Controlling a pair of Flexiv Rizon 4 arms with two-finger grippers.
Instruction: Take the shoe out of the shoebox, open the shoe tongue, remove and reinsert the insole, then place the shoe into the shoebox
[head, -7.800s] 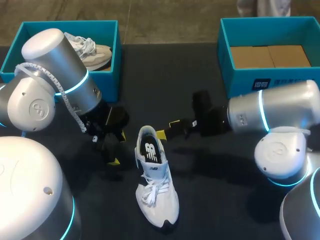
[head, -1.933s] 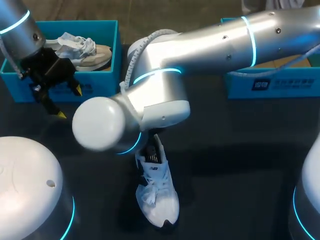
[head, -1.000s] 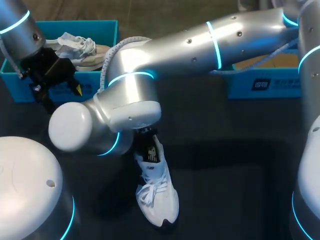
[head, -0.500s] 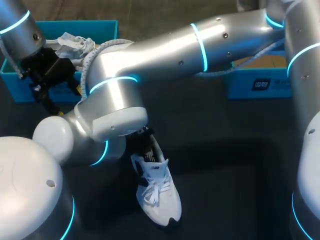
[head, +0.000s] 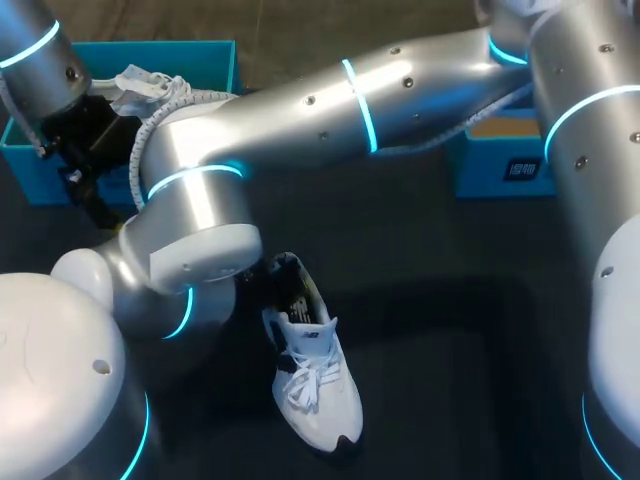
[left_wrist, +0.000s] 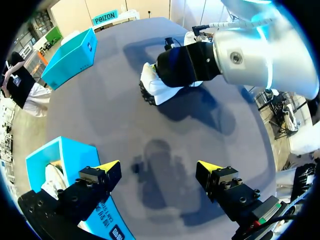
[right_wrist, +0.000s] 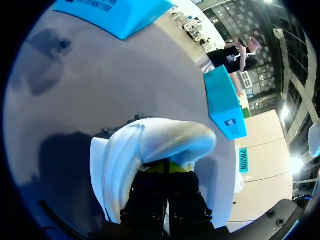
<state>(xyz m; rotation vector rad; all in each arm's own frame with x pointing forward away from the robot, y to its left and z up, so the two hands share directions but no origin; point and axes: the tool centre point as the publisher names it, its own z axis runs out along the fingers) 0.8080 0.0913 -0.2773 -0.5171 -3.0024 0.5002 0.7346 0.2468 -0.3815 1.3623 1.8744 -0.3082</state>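
Your right gripper (right_wrist: 166, 169) has its fingers pressed together, yellow tips tucked against the heel of the white shoe (right_wrist: 150, 142). You cannot tell whether they pinch any part of it. The shoe lies on the dark table (left_wrist: 100, 120). Your left gripper (left_wrist: 159, 167) hangs over the table, fingers wide apart, a blue shoebox (left_wrist: 75, 155) just beside one finger, the shoe well ahead.

The shoe (head: 310, 385) seems to be soft white cloth, the table (head: 450, 340) under it is matt and dark, and the right arm (head: 300, 100) over its heel is smooth, glossy metal.
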